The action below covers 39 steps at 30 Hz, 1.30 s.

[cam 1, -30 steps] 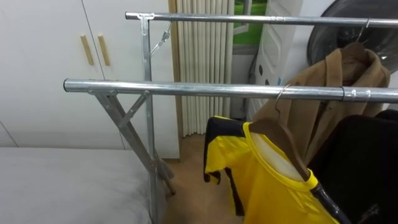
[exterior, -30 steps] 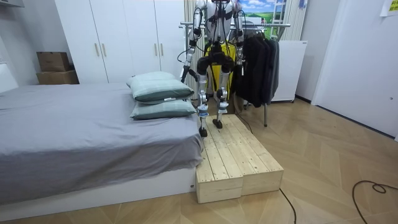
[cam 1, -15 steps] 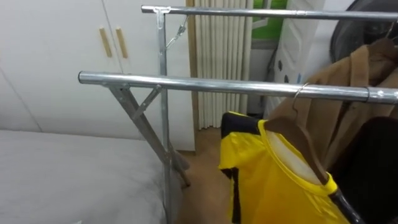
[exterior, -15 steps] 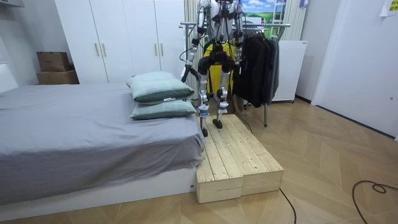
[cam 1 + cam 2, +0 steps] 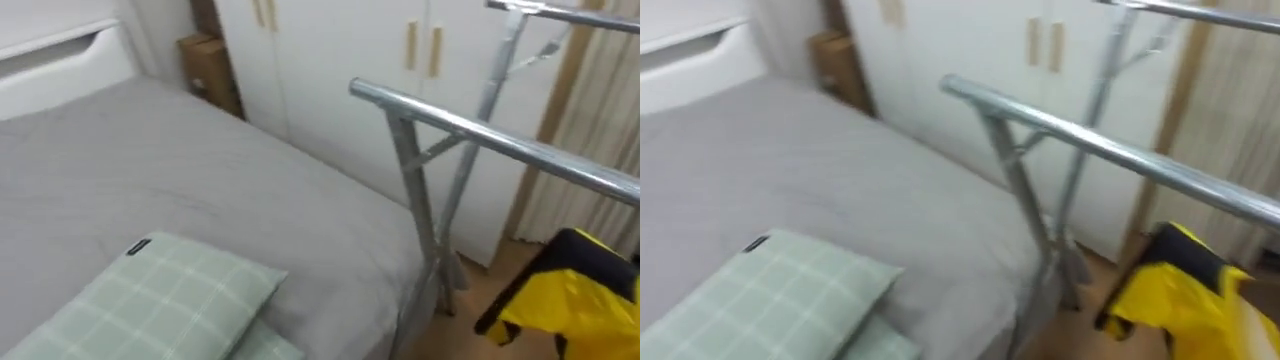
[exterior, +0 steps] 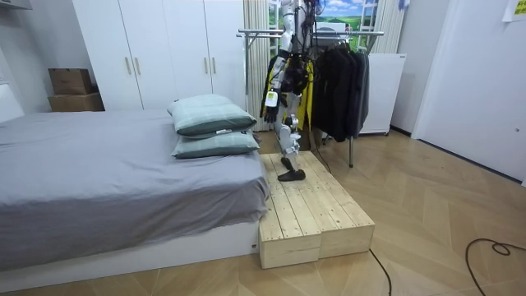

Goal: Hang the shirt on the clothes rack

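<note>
I have turned away from the rail. A moment ago I looked straight at it. Now I look down at the bed and a green pillow. The yellow shirt hangs under the rail, far to my right. I think that one is done, and I am turning to get more clothes. The room view shows more: I stand sideways on the wooden step, and my left hand is low by my side. It is spread open.
</note>
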### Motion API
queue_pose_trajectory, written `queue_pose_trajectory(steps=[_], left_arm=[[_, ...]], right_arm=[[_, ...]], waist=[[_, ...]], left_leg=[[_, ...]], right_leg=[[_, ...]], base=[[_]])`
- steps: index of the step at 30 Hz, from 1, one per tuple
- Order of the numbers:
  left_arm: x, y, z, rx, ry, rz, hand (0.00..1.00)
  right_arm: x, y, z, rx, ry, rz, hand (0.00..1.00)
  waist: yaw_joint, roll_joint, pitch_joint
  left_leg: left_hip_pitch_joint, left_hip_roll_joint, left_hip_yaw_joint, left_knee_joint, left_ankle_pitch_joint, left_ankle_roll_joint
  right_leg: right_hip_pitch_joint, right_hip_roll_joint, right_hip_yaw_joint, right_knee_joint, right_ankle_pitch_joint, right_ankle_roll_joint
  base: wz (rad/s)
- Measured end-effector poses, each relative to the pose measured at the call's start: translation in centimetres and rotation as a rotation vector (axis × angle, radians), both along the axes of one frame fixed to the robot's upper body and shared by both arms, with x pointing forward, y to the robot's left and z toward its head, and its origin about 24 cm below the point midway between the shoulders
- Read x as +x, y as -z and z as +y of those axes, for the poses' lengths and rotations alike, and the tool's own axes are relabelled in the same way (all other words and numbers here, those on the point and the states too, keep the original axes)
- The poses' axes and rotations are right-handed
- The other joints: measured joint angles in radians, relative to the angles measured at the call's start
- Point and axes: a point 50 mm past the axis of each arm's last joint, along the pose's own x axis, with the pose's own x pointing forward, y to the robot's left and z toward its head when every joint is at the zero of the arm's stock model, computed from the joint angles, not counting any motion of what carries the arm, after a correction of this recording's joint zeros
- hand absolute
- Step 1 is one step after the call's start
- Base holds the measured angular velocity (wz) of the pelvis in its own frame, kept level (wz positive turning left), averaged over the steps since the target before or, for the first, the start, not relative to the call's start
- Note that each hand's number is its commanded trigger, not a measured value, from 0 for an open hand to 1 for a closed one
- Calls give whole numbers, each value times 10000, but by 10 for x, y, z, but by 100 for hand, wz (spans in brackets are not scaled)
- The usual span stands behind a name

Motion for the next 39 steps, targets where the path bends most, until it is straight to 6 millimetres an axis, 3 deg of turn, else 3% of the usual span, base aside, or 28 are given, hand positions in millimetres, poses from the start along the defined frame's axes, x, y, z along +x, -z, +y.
queue_pose_trajectory(steps=[2, 3, 5, 6, 8, 12, 13, 14, 15, 16, 19, 24, 26, 28, 33, 36, 39], left_arm=[[0, 0, 2, 59, -9, 2, 0], [0, -1, 2, 87, -15, -3, 0], [-3, -1, 4, 114, -158, 59, 0], [-4, -1, 4, 109, -189, 93, 0], [-5, -1, 4, 114, -210, 129, 0], [-7, -1, 4, 108, -222, 186, 0], [-7, -1, 4, 108, -228, 171, 0], [-7, 0, 3, 106, -232, 167, 0], [-9, 0, 2, 80, -277, 196, 0], [-11, 0, 1, 68, -335, 256, 0], [-16, 0, 3, 196, -545, 327, 0], [-25, 0, 3, 133, -963, 544, 0], [-23, 0, 3, 34, -991, 472, 0], [-23, 0, 3, 42, -1109, 405, 0], [-25, 0, 4, 252, -1089, 307, 0], [-16, 0, 3, 320, -984, -124, 0], [-11, 0, 2, 386, -916, -449, 0]], right_arm=[[5, 0, 5, 133, -39, -127, 0], [5, 1, 6, 157, -28, -137, 0], [5, 1, 8, 245, 61, -170, 0], [3, 2, 9, 272, 105, -136, 0], [-5, 3, 10, 383, 479, 33, 0], [-10, 4, 8, 173, 680, 170, 0], [-11, 4, 8, 173, 720, 175, 0], [-11, 4, 8, 173, 747, 193, 0], [-14, 4, 7, 172, 837, 245, 0], [-19, 4, 7, 173, 920, 328, 0], [-23, 5, 7, 132, 1017, 501, 0], [-26, 7, 12, 24, 1174, 616, 0], [-31, 7, 13, -5, 1395, 653, 0], [-28, 7, 13, -35, 1381, 605, 0], [-11, 5, 13, -185, 973, 143, 0], [-10, 5, 16, -124, 949, 28, 0], [-12, 5, 18, -104, 798, 30, 0]], waist=[[132, -123, -50], [180, -169, -53], [301, -230, -48], [299, -228, -86], [226, -244, -137], [70, -174, -235], [-150, -132, -251], [-267, -154, -248], [-339, -178, -196], [-355, -150, -214], [-300, -161, -215], [-350, -291, -199], [-403, -332, -201], [-292, -355, -176], [-276, -467, -122], [-261, -537, -34], [-170, -567, -43]], left_leg=[[40, -90, 199, -443, -44, -112], [61, -112, 200, -518, -26, -144], [10, -138, -80, -765, -130, -173], [-25, -144, -182, -776, -131, -168], [-91, -201, -555, -778, -83, -82], [-425, -449, -1369, -804, 38, 115], [-576, -547, -1831, -824, 114, 198], [-598, -613, -2015, -861, 186, 251], [-583, -718, -2314, -913, 260, 302], [-578, -833, -2598, -934, 303, 358], [-575, -1034, -3059, -996, 387, 404], [-804, -1466, -4091, -800, 370, 576], [-1110, -1762, -4724, -547, 395, 719], [-1139, -1882, -5045, -492, 434, 737], [-1245, -1912, -5203, -409, 437, 696], [-1440, -1906, -5316, -186, 415, 646], [-1495, -1899, -5326, -164, 405, 584]], right_leg=[[16, -246, -651, 344, -102, -10], [46, -302, -778, 377, -114, 16], [255, -435, -1078, 436, -46, 329], [302, -439, -1116, 394, 39, 392], [401, -439, -425, 418, 197, 436], [486, -480, -545, 292, 320, 676], [560, -419, -145, 245, 387, 809], [591, -401, 219, 246, 384, 851], [717, -356, 773, 221, 374, 962], [831, -285, 1313, 157, 367, 1052], [1095, -249, 1596, 16, 367, 1254], [1560, -211, 2758, -316, 278, 1507], [1720, -202, 4290, -468, 242, 1506], [1728, -173, 4799, -478, 196, 1453], [1979, -116, 4820, -747, 175, 1469], [1938, -80, 4869, -807, 61, 1484], [1776, -86, 4853, -781, -196, 1425]], base=[[79], [62], [50], [49], [63], [58], [87], [102], [83], [82], [49], [69], [92], [55], [10], [9], [0]])
